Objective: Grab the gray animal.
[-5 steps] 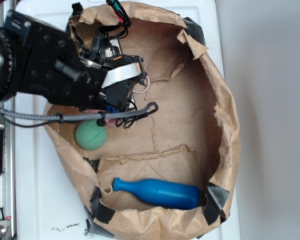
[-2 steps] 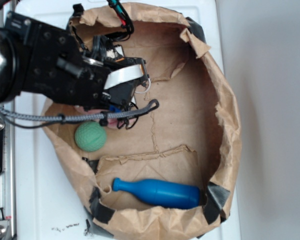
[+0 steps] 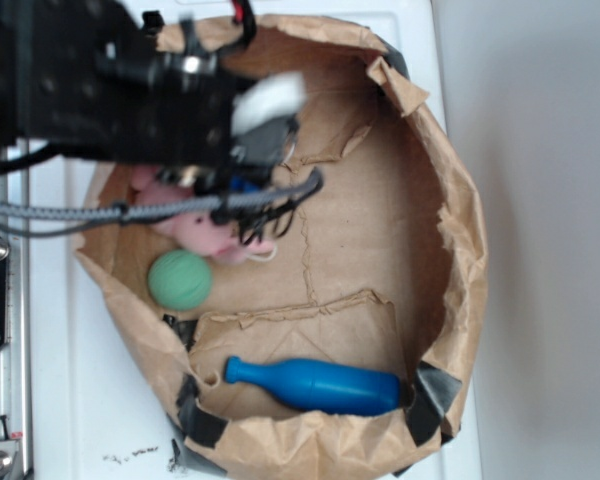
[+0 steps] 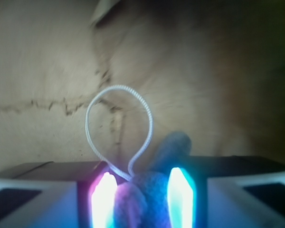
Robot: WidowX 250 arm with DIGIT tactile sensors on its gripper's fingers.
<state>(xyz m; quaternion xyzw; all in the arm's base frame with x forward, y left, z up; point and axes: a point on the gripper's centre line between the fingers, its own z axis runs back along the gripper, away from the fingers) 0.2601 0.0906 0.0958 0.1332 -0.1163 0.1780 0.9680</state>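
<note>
Moved since the earlier exterior frame: arm (image 3: 110, 90) shifted toward the top and motion-blurred; pink bunny (image 3: 202, 230), formerly almost hidden beneath it, now uncovered at left centre, just above the green ball (image 3: 180, 278), which is unchanged, as is the blue pin (image 3: 315, 385) at the lower middle.

Surface: white top (image 3: 90, 400) carrying a brown paper bag (image 3: 460, 230) laid open as a shallow basin, rim torn and patched with dark tape at the lower corners. Plain pale wall or floor fills the right of the frame.

Gripper (image 4: 142, 197), wrist view: fingers (image 4: 103, 199) pressed in on the gray animal (image 4: 154, 190), bottom centre, its ear rising between them and its white loop (image 4: 118, 128) standing above against the paper. In the exterior view the animal is hidden under the arm.
</note>
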